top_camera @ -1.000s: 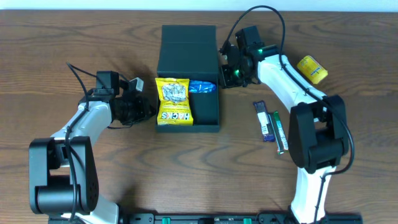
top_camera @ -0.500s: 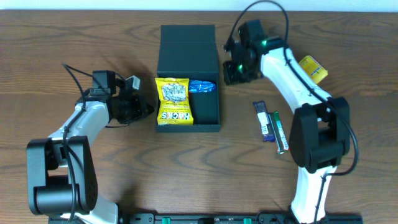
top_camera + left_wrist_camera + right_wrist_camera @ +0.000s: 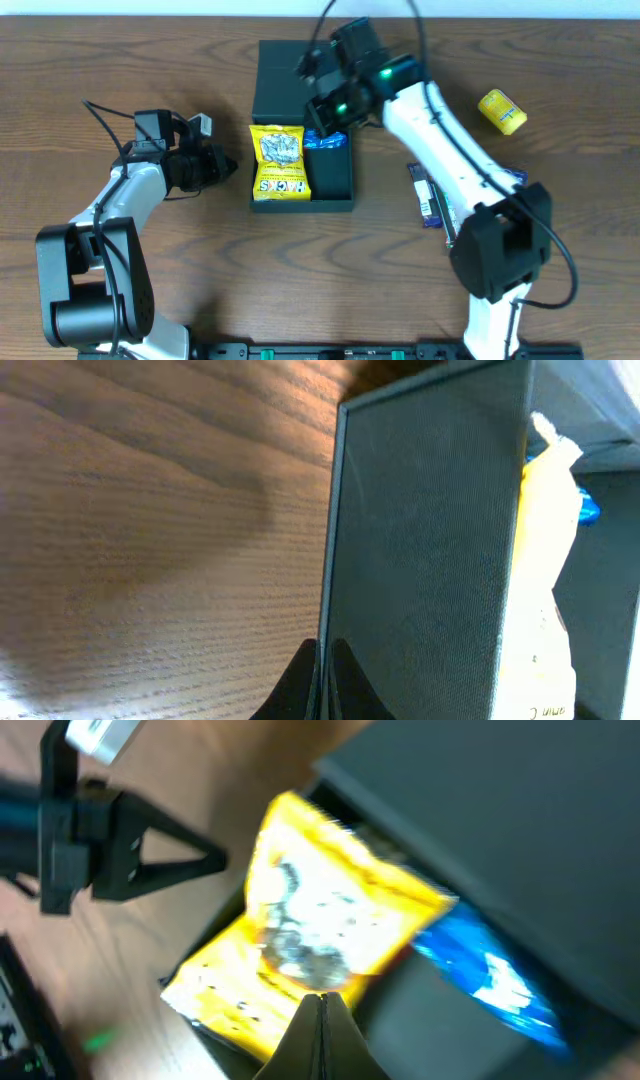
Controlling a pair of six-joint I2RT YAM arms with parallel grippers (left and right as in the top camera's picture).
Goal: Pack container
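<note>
**Overhead.** The container [image 3: 332, 178] sits mid-counter [image 3: 200, 270], with its lid [image 3: 300, 72] folded open to the far side. A yellow packet [image 3: 278, 162] fills the container's left half. A blue packet [image 3: 327, 140] lies at its far right corner. My right gripper [image 3: 322, 118] hangs over the container's hinge edge, near the blue packet. My left gripper [image 3: 228, 168] is just beside the container's left wall, pointing at it.

**Left wrist.** My left gripper's fingers [image 3: 300, 685] are pressed together with nothing between them. The container's outer wall stands directly ahead, close to the tips; I cannot tell whether they touch. The yellow packet rises above the rim.

**Right wrist.** My right gripper's fingers [image 3: 335, 1032] are closed together and empty, above the container's open interior. The yellow packet lies below them. The blue packet is to their right, against the lid.
</note>
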